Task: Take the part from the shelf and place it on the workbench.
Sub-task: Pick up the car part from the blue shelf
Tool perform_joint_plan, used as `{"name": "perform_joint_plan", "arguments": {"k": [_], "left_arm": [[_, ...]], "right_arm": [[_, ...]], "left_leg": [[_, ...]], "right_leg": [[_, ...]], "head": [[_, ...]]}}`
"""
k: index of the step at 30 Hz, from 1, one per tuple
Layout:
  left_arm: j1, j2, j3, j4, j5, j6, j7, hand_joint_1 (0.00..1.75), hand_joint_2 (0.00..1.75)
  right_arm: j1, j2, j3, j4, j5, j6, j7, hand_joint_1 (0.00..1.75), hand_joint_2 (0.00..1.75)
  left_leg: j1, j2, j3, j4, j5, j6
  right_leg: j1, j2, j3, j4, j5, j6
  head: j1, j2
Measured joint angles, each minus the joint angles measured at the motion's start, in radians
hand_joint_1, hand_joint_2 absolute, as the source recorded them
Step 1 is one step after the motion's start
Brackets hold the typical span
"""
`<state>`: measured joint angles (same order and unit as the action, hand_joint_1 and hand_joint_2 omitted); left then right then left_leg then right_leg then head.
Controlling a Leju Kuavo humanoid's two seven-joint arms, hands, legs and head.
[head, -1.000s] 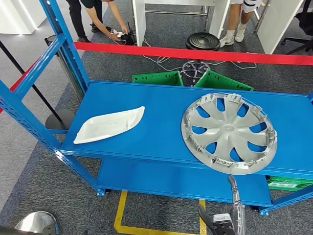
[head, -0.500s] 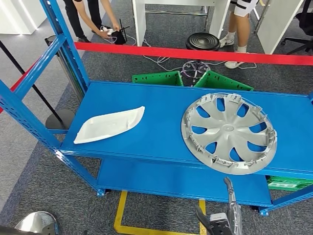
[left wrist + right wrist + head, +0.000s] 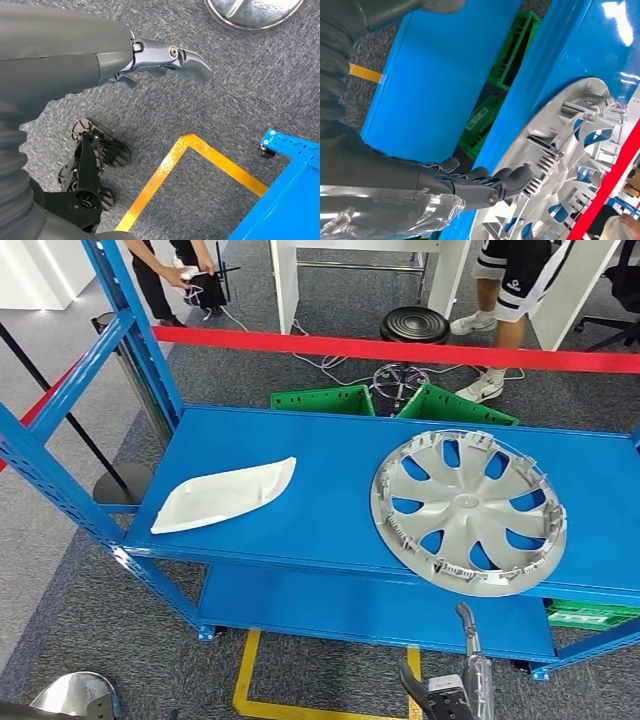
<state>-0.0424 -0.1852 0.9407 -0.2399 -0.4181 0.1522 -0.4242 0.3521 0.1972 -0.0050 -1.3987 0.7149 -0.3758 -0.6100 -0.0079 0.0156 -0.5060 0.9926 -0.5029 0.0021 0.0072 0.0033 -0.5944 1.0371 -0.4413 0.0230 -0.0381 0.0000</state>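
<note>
Below the shelf's front edge, the right robot hand (image 3: 464,670) is open and holds nothing.
Its fingers (image 3: 501,182) reach near the grey wheel cover (image 3: 468,510) lying on the blue shelf (image 3: 332,490); a white part (image 3: 224,494) lies well apart.

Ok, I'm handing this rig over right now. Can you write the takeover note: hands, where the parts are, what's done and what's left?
Right hand: open, holding nothing, fingers extended just below the shelf's front edge, near the rim of the round grey plastic wheel cover.
Left hand: open, hanging over the grey carpet.
Parts: wheel cover lies flat on the blue metal shelf, overhanging its front edge; a white curved plastic panel lies further left.
Done: only the approach.
Left: grasp, lift, carry to the workbench.
</note>
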Motion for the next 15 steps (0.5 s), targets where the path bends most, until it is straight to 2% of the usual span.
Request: {"name": "perform_joint_plan", "arguments": {"k": [12, 14, 15], "left_arm": [[0.0, 0.001, -0.001, 0.0, 0.0, 0.0, 0.0, 0.0, 1.75], [0.0, 0.001, -0.003, 0.0, -0.016, 0.013, 0.011, 0.0, 1.75], [0.0, 0.001, -0.006, 0.0, -0.028, 0.024, 0.02, 0.0, 1.75]], "right_arm": [[0.0, 0.0, 0.0, 0.0, 0.002, -0.002, -0.001, 0.0, 1.75], [0.002, 0.005, -0.003, -0.02, 0.062, -0.048, -0.022, 0.0, 1.75], [0.005, 0.015, -0.006, -0.059, 0.144, -0.109, -0.041, 0.0, 1.75]], "left_leg": [[0.0, 0.0, 0.0, 0.0, 0.0, 0.0], [0.0, 0.0, -0.001, 0.0, 0.0, 0.0], [0.0, 0.0, -0.001, 0.0, 0.0, 0.0]], "right_leg": [[0.0, 0.0, 0.0, 0.0, 0.0, 0.0], [0.0, 0.0, 0.0, 0.0, 0.0, 0.0], [-0.001, 0.0, 0.0, 0.0, 0.0, 0.0]], "head": [[0.0, 0.0], [0.0, 0.0], [0.0, 0.0]]}}
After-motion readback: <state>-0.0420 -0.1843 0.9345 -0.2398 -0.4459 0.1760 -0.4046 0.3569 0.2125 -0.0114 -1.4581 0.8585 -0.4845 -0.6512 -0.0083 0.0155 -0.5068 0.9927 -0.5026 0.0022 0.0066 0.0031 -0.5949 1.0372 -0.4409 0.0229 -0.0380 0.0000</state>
